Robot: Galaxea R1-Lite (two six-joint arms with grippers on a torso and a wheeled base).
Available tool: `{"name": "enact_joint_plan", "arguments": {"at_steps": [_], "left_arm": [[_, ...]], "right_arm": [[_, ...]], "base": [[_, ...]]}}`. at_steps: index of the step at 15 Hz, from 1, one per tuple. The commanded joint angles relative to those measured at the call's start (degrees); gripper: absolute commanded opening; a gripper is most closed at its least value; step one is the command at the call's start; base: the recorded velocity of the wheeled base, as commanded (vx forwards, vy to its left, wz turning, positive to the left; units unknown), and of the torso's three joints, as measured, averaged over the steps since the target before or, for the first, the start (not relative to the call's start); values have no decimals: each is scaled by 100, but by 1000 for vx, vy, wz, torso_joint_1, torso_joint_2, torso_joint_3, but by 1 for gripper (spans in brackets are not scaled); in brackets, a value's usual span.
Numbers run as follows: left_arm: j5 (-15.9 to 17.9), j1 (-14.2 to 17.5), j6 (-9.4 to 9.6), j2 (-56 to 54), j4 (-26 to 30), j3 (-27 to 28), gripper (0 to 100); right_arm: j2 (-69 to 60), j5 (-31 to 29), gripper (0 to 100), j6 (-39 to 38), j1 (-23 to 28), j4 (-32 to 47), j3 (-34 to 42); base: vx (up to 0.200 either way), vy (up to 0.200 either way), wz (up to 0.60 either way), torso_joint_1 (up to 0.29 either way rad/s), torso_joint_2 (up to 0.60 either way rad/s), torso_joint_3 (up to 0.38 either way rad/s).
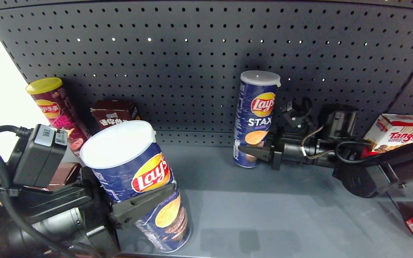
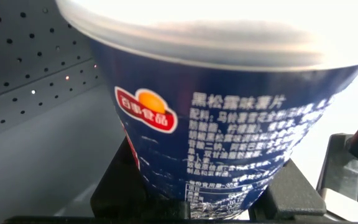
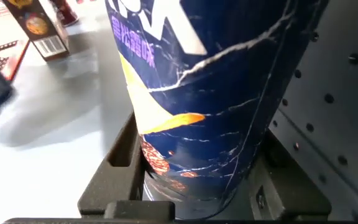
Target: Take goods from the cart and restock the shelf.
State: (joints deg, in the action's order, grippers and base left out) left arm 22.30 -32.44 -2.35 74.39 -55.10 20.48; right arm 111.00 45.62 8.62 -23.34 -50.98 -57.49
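1. Gripping a navy cardboard crisp tube with a white plastic lid (image 1: 138,172), my left gripper (image 1: 145,200) pinches it at mid-body. The tube leans at the front left of the grey metal shelf (image 1: 264,208). I cannot tell whether its base touches down.
2. My right gripper (image 1: 251,152) pinches a second navy tube with a translucent lid (image 1: 258,107) low on its body. It stands upright mid-shelf, near the dark perforated back panel (image 1: 192,53).
3. The step in hand, as I judge it, is bringing the right tube forward from the back panel while the left one is held still.
4. The leaning tube should be brought upright before lowering, so its base lands flat, apart from the maroon tube with a yellow lid (image 1: 54,107) and the brown carton (image 1: 115,113) behind.
5. On the right, jaws should spread only once the tube stands unaided, then back straight out. A tall, narrow tube likely tips at a nudge.
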Motion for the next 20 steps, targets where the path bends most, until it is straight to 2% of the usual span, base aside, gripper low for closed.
{"name": "enact_joint_plan", "arguments": {"at_steps": [1, 3, 7, 11, 15, 20], "left_arm": [[-6, 1, -2, -30, -1, -18, 0], [-6, 1, -2, -65, 8, -9, 0], [3, -8, -2, -65, 8, -9, 0], [-6, -17, -2, -56, 17, 9, 0], [-15, -8, 7, -56, 17, -9, 0], [-41, 1, 16, -47, 17, -9, 0]], "right_arm": [[-1203, -554, 0, -44, -320, -8, 1003], [-1748, -765, 0, -62, -619, -17, 1601], [-2644, -1696, 0, -335, -1348, -105, 2515], [-2741, -2268, 0, -343, -1735, -993, 3534], [-2337, -2303, 0, -343, -1673, -2065, 4396], [-1326, -2285, 0, -299, -1533, -3208, 4422]], "base": [[0, 0, 0, 0, 0, 0], [0, 0, 0, 0, 0, 0], [0, 0, 0, 0, 0, 0], [0, 0, 0, 0, 0, 0], [0, 0, 0, 0, 0, 0], [0, 0, 0, 0, 0, 0]]}}
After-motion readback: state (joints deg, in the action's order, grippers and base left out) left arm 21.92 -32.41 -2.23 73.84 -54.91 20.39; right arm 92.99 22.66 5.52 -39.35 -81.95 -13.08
